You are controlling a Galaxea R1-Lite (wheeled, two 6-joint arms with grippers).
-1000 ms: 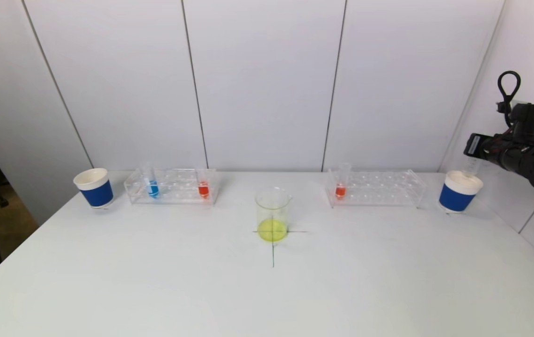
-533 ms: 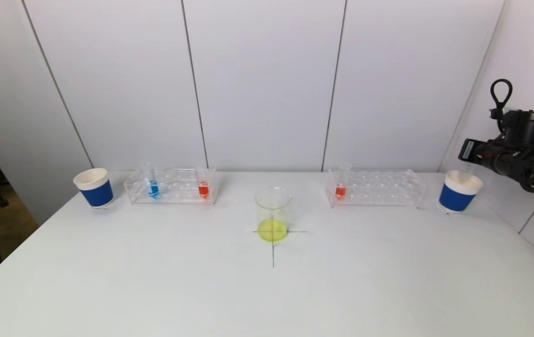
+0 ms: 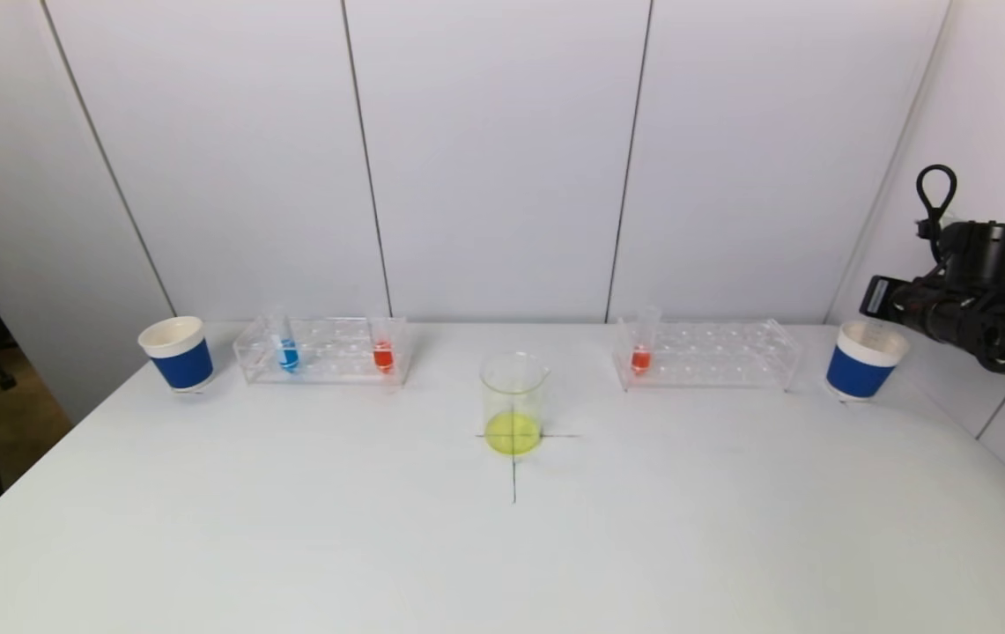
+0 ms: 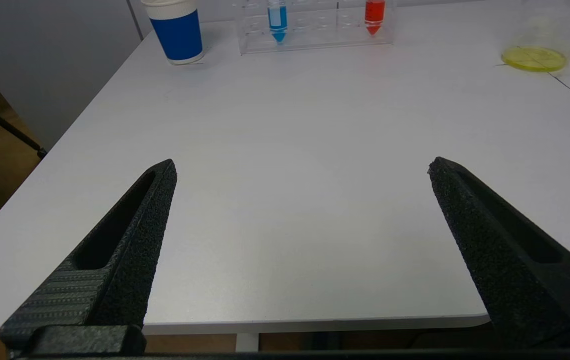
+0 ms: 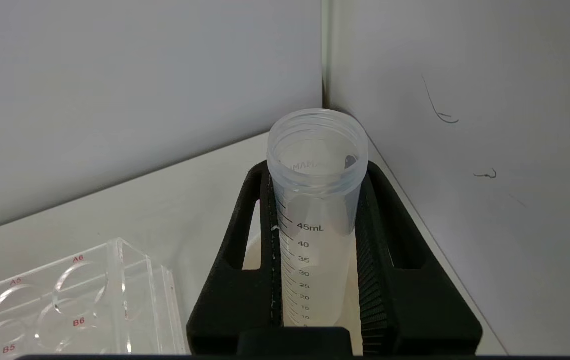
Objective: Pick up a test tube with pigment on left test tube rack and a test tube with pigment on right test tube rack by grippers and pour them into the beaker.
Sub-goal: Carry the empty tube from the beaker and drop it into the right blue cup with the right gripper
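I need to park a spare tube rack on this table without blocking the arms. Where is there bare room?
The widest free patch is the whole near half of the table, in front of the beaker. Smaller gaps lie between the beaker and the left rack and between it and the right rack. The far right corner is crowded: right cup beneath the right gripper.

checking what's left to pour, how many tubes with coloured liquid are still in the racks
3. A blue tube and a red tube stand in the left rack; one red tube stands in the right rack. The right gripper holds a clear empty tube.
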